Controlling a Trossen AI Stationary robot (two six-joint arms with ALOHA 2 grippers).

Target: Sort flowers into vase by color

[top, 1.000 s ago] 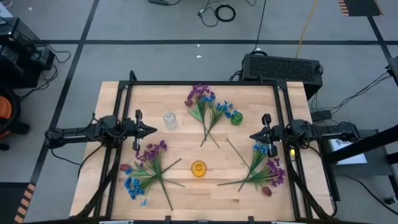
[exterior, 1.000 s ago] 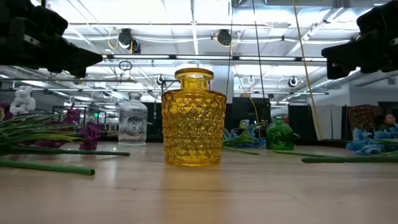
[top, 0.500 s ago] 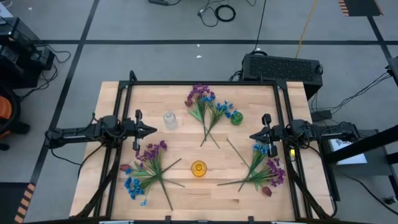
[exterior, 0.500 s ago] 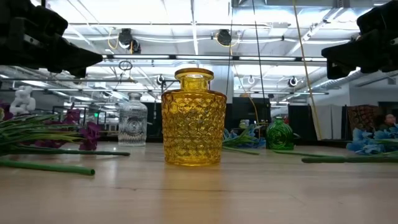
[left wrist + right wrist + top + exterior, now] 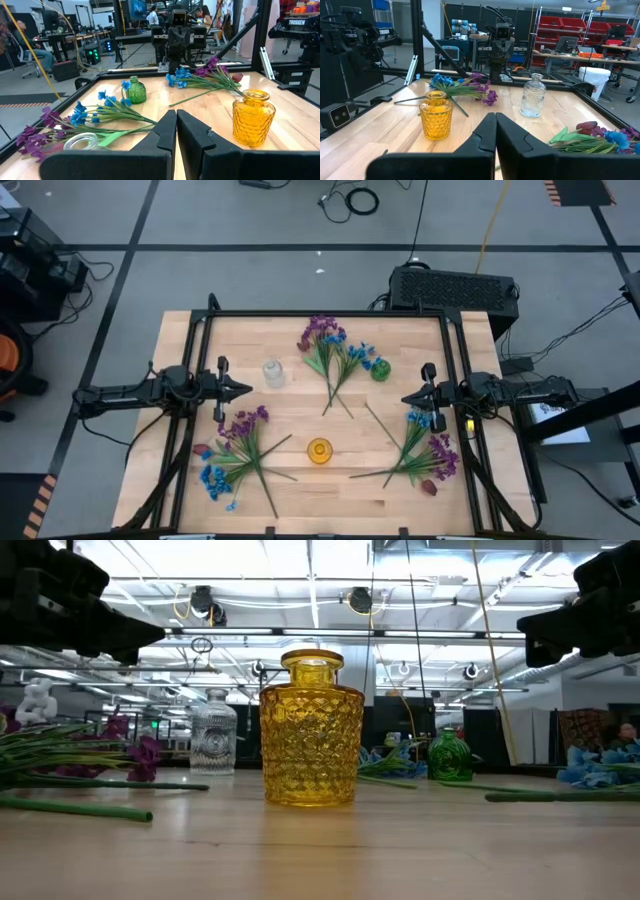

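Both pincers (image 5: 243, 390) (image 5: 408, 398) sitting closed, empty; floppy purple, blue, red artificial flower sprigs (image 5: 238, 448) weighing little—grab thin green stems.

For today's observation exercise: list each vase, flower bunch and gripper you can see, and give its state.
yellow vase: upright, empty
clear vase: upright, empty
green vase: upright, empty
flowers: three bunches lying flat, unsorted
left gripper: shut, empty
right gripper: shut, empty

Three flower bunches (image 5: 335, 360) around central vase (image 5: 319, 450)
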